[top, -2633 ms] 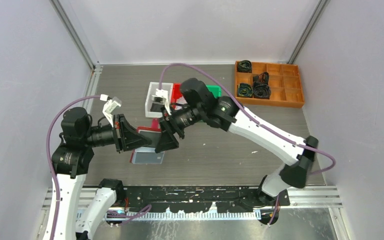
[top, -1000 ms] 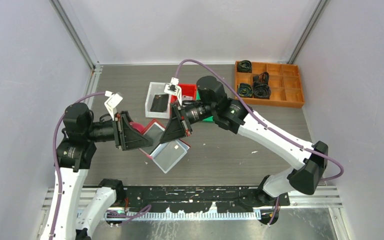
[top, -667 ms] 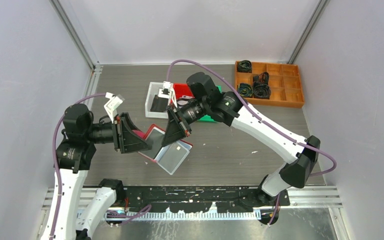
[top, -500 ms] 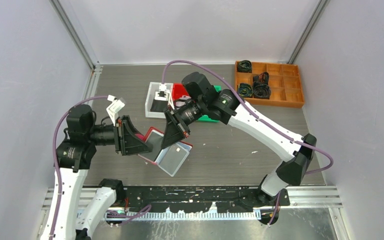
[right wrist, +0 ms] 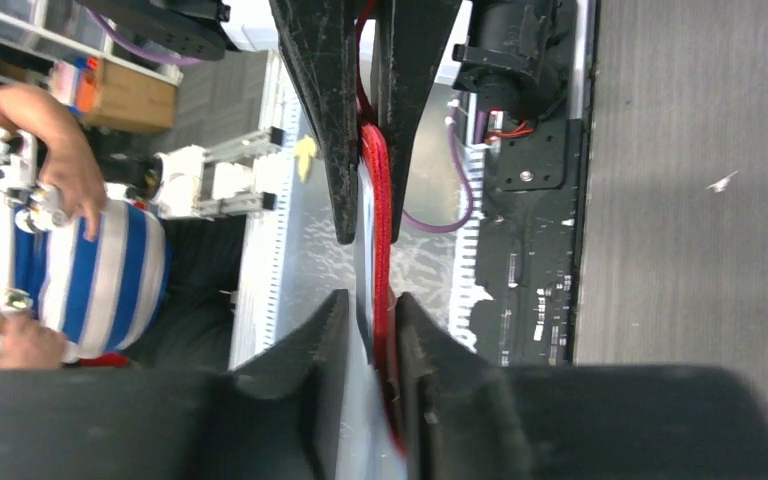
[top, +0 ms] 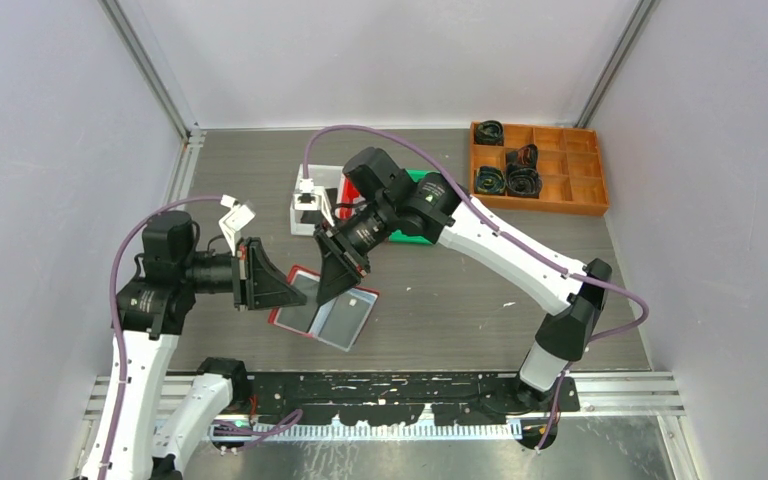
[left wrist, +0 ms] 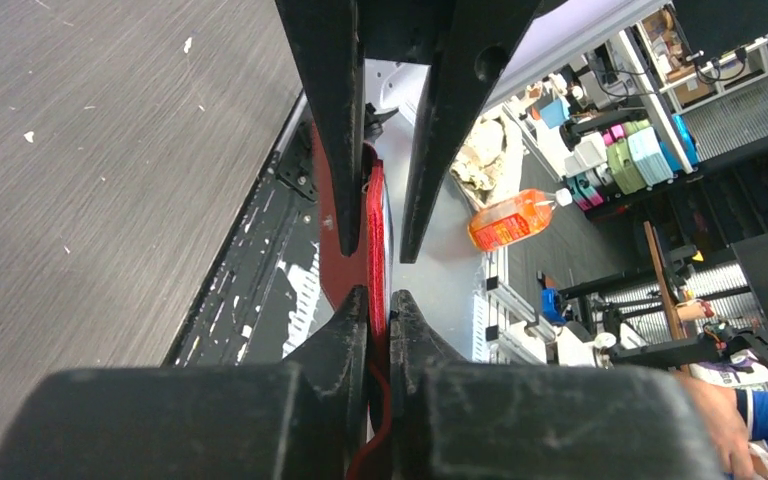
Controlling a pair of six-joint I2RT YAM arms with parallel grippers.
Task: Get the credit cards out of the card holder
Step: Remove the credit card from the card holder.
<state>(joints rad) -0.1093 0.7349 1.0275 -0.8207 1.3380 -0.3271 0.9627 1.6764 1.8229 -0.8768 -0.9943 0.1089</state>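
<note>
Red leather-like folding card holder (top: pixel 335 318), spread open with pale clear sleeves showing, is pinched tight by the left gripper (left wrist: pixel 378 305), while the right gripper (right wrist: pixel 372 300) has jaws slightly parted around its edge.

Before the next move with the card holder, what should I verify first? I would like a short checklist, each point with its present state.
1. Left gripper pinches the red edge of the card holder: ok.
2. Right gripper holds firmly: cannot tell. Its fingers stand on both sides of the holder's edge, but contact is unclear.
3. Holder is open, clear sleeve facing up in the top view: ok.
4. Cards are out of the holder: not ok. A pale card lies inside the sleeve.
5. Holder is clear of the table: cannot tell.
</note>
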